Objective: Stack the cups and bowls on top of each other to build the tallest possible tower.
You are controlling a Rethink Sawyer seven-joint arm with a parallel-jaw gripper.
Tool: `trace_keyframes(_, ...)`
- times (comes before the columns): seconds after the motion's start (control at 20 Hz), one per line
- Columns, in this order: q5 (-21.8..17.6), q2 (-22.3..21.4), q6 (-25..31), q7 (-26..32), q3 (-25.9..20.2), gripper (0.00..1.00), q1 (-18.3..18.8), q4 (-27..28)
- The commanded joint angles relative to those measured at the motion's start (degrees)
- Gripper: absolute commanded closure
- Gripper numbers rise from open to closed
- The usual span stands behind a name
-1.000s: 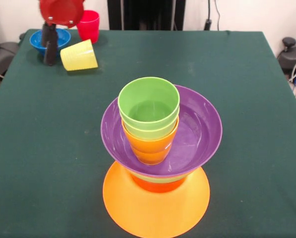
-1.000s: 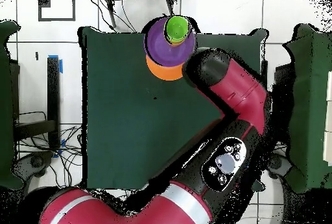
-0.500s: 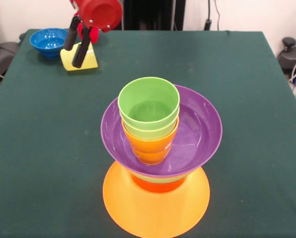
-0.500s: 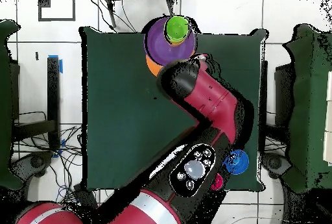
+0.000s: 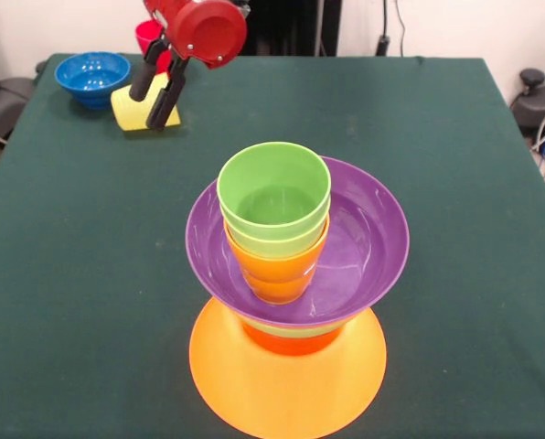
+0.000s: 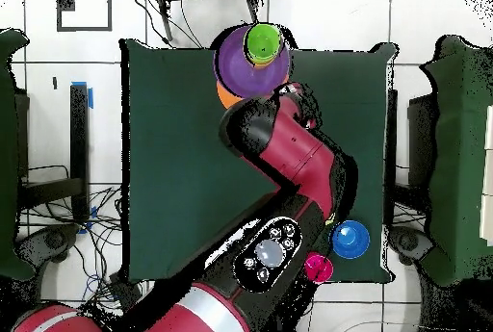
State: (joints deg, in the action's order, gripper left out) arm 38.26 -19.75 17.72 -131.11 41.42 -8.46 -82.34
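In the front view, the hand [image 5: 158,84] hangs at the top left, over the far part of the green surface [image 5: 455,183]. Its two black fingers [image 5: 165,101] point down and to the left, with a wide gap between them and nothing held in that gap. A round red part of the arm [image 5: 206,30] sits just above the fingers. Right behind the fingers lies the pale yellow cup [image 5: 131,107], tipped on its side. The red cup [image 5: 147,37] peeks out behind the arm at the far edge. The blue bowl [image 5: 92,76] stands alone in the far left corner, near the yellow cup. The tower [image 5: 291,302] stands in the middle, close to the near edge. At its bottom is the big orange bowl [image 5: 286,384], turned upside down. On it sits a small red-orange bowl [image 5: 286,341], then a thin green rim [image 5: 291,328], then the purple bowl [image 5: 364,247], open side up. Inside the purple bowl stands the orange cup [image 5: 277,274], with the lime green cup [image 5: 277,240] in it and the green cup [image 5: 274,194] on top. In the overhead view, the red arm [image 6: 298,160] reaches from the bottom up toward the tower [image 6: 252,59] at the top edge of the surface [image 6: 173,155]. The arm hides the hand here. The blue bowl [image 6: 350,240] and the red cup [image 6: 319,268] sit near the lower right corner.
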Motion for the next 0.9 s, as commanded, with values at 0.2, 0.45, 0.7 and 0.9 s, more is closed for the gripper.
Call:
trace_keyframes(0.2,3.2,6.6,0.6,-18.9,-4.2,0.00,-4.4,-6.0)
trace_keyframes(0.45,4.2,6.2,1.2,-20.5,-4.8,0.00,-5.6,-7.7)
trace_keyframes(0.7,4.3,5.7,0.9,-22.1,-5.8,0.00,-6.6,-9.6)
trace_keyframes(0.9,4.3,6.4,1.3,-23.8,-4.9,0.00,-7.8,-9.8)
